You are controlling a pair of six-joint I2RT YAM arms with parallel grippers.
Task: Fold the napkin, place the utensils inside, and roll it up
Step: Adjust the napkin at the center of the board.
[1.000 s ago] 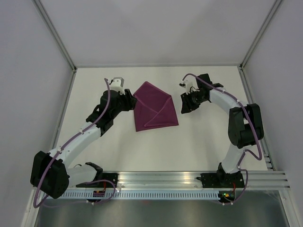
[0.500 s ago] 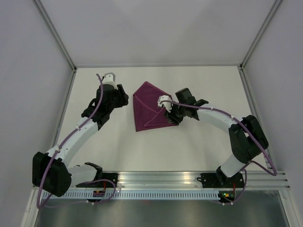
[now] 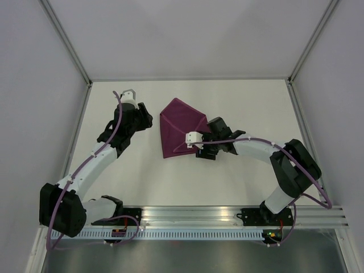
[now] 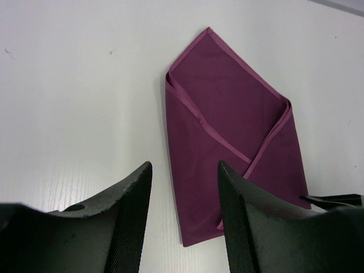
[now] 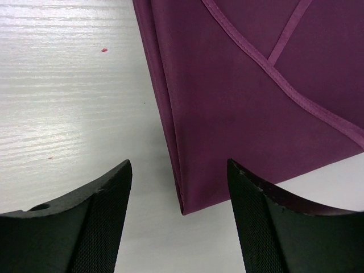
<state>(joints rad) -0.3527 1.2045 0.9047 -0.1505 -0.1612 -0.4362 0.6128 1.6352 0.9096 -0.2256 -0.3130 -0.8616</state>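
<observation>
The magenta napkin lies folded flat on the white table, two flaps crossing over its middle. My right gripper hovers low over its near right corner, open. In the right wrist view that corner of the napkin sits between the two black fingers of the gripper, untouched. My left gripper is open, left of the cloth and apart from it. The left wrist view has the napkin ahead of the left gripper, with nothing between its fingers. The utensils are out of view.
White walls with metal corner posts close in the table on three sides. An aluminium rail carrying both arm bases runs along the near edge. A tip of the right gripper pokes in at the left wrist view's right edge.
The right arm swung from the napkin's right side down to its near right corner and its jaws spread wider. The left gripper drew back to the left, off the cloth's edge.
</observation>
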